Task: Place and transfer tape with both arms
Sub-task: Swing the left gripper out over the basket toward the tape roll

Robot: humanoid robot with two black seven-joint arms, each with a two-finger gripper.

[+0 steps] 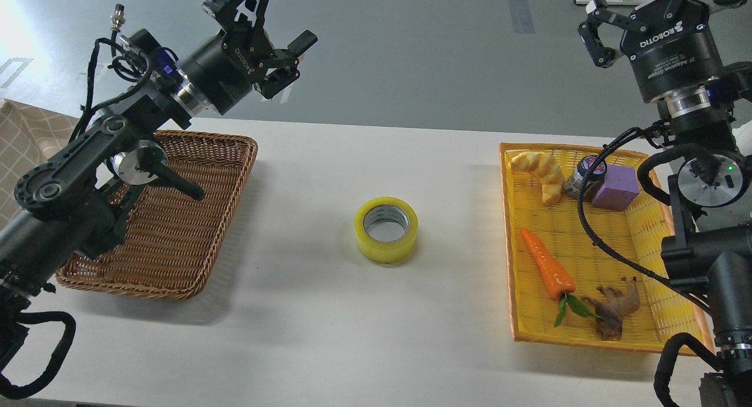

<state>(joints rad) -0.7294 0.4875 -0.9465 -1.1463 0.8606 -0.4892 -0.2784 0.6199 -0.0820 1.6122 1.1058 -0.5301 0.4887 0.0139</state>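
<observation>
Head view: tape (386, 229) lies mid-table, well apart from both baskets.

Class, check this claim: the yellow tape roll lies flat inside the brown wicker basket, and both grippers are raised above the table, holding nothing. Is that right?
Not quite. The head view shows the tape lying flat on the bare table, between the wicker basket and the yellow tray. Left gripper and right gripper are raised, holding nothing.

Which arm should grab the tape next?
Likely left. The tape lies flat mid-table; the left gripper is open and somewhat nearer. The right gripper sits farther off, beyond the yellow tray.
</observation>
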